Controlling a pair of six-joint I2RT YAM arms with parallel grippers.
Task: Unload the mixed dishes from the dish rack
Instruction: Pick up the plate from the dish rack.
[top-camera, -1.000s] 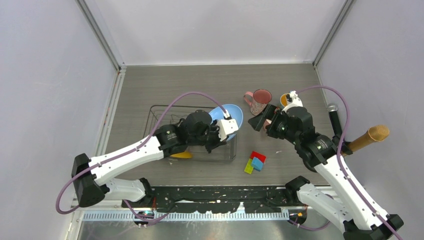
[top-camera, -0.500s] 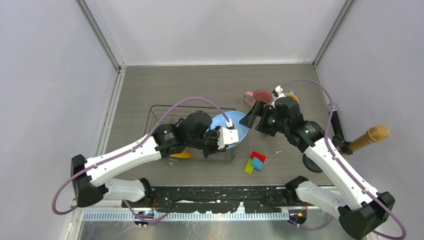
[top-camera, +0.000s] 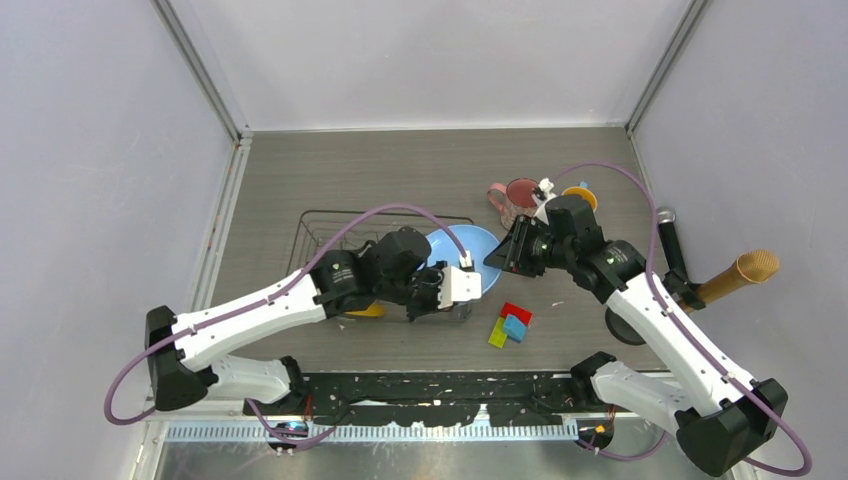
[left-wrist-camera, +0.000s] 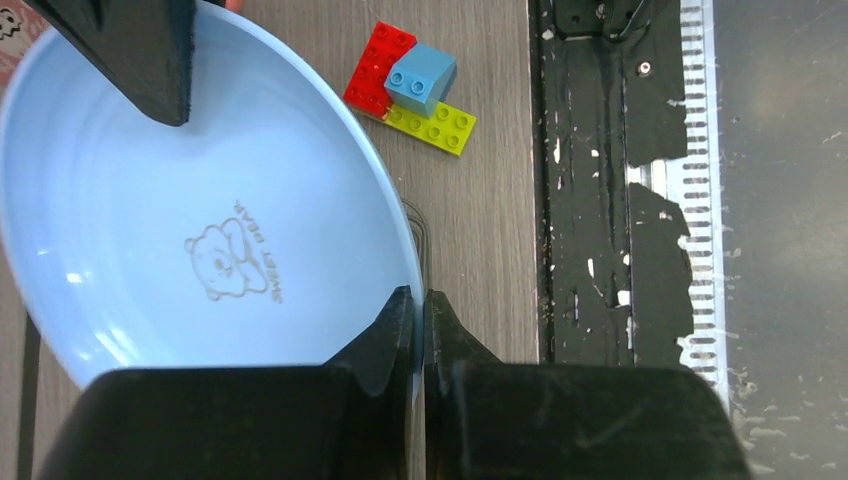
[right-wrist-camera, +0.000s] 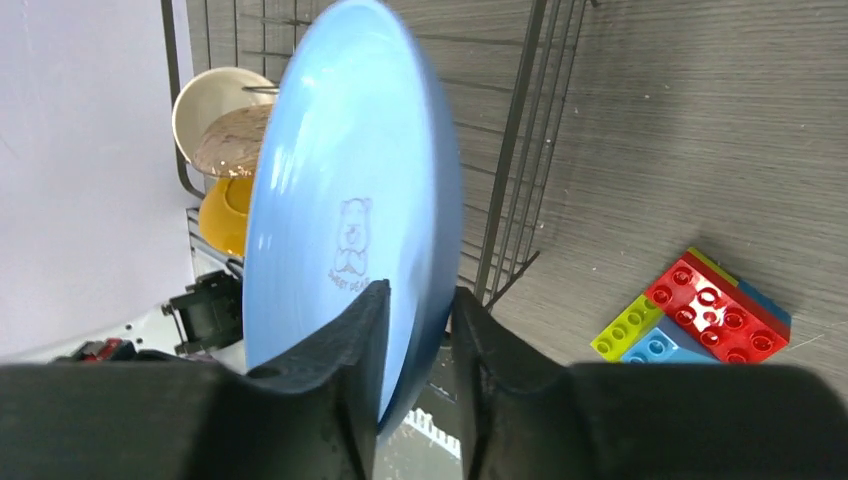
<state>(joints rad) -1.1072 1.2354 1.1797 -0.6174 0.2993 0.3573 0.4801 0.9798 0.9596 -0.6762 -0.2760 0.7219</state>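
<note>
From above, the left gripper (top-camera: 462, 287) is closed on the near rim of the plate (top-camera: 468, 248). It holds the plate in the air over the right end of the rack (top-camera: 330, 213), near the middle of the table (top-camera: 300, 160). The right gripper (top-camera: 495, 260) is at the right rim of the plate. The pink mug (top-camera: 518, 197) and the yellow mug (top-camera: 580, 195) stand toward the far right corner. The blocks (top-camera: 512, 323) lie near the front edge, just beside the rack.

In the left wrist view, the left gripper (left-wrist-camera: 420, 310) has its jaws almost together, with only the thin rim between them. The plate (left-wrist-camera: 200, 200) is light blue, round, shallow and glossy, with soft rings and a small bear drawing with letters in its middle. One finger of the right gripper (left-wrist-camera: 140, 50) lies over its far side. The blocks (left-wrist-camera: 410, 90) are on the table below.

In the right wrist view, the right gripper (right-wrist-camera: 415, 310) has one jaw on each side of the rim, and the gap is narrow. Whether both jaws already press, I cannot tell. The plate (right-wrist-camera: 340, 180) stands nearly on its edge. Behind it, the bowl (right-wrist-camera: 215, 95) and the yellow plate (right-wrist-camera: 225, 215) are in the rack (right-wrist-camera: 510, 180).

I think the danger is in the handover. Both holds are only on a smooth rim. If the left jaws let go before the right ones press firmly, the plate can slip and fall on the rack wires or the blocks (right-wrist-camera: 700, 310). If both arms pull in different directions, the rim can twist out of one grip.
</note>
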